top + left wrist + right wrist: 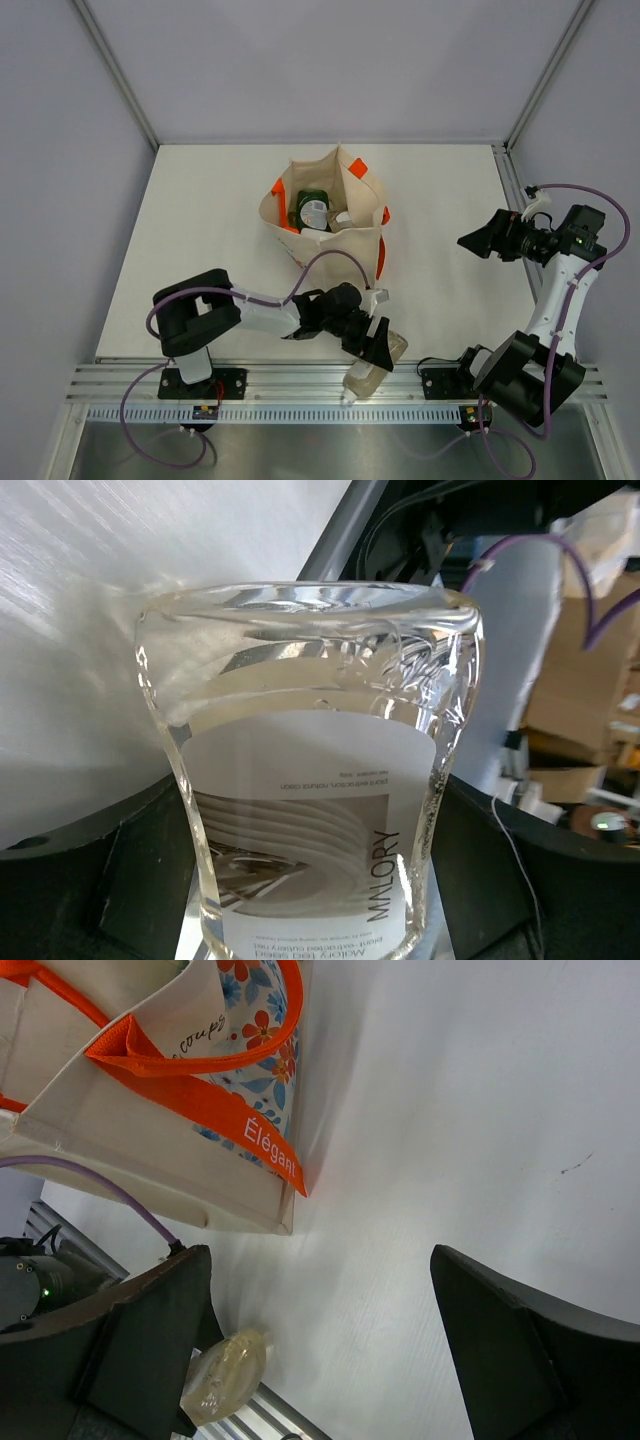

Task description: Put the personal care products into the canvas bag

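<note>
A clear beige refill pouch (pixel 368 376) hangs over the table's near edge, spout toward the rail. My left gripper (pixel 378 345) is shut on it. In the left wrist view the pouch (pixel 310 730) fills the gap of that gripper (pixel 310 890), with a dark finger (pixel 90 880) on each side. The canvas bag (pixel 352 238) stands upright at the table's middle, orange handles up, with a green bottle (pixel 306 200) and a white bottle (pixel 318 214) inside. My right gripper (pixel 478 240) hovers open to the bag's right with nothing in it. Its wrist view shows the bag (pixel 150 1140), the pouch (pixel 225 1375) and the right gripper (pixel 320 1350).
An aluminium rail (pixel 300 385) runs along the near edge below the pouch. A purple cable (pixel 330 258) loops from the left arm past the bag's front. Grey walls enclose the white table (pixel 200 230) at the back and sides.
</note>
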`<state>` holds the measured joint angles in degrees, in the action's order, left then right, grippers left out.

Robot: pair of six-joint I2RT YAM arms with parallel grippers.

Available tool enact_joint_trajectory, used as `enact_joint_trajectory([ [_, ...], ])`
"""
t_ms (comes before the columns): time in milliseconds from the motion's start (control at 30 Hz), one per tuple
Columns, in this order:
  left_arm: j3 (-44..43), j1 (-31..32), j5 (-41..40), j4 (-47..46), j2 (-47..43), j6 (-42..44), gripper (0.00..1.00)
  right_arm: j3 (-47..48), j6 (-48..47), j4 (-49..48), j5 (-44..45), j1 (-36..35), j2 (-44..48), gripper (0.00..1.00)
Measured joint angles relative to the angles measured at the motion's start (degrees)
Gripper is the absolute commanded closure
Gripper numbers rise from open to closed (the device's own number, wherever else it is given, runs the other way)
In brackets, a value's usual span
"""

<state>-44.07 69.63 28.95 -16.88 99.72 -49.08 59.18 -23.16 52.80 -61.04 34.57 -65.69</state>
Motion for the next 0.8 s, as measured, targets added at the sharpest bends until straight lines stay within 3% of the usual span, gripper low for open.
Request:
enact_joint_trajectory([
  [367,3.6,-2.5,5.9,-20.8,0.0,-14.6,1.00,0.0,0.0,0.0,0.0,0.0,0.0,0.01],
  [633,4.4,-3.3,5.5,-31.7,1.0,-26.6,1.00,0.0,0.0,0.0,0.0,0.0,0.0,0.01],
  [800,2.9,-3.3,4.7,-32.8,1.2,-30.2,1.00,0.0,0.0,0.0,0.0,0.0,0.1,0.00],
])
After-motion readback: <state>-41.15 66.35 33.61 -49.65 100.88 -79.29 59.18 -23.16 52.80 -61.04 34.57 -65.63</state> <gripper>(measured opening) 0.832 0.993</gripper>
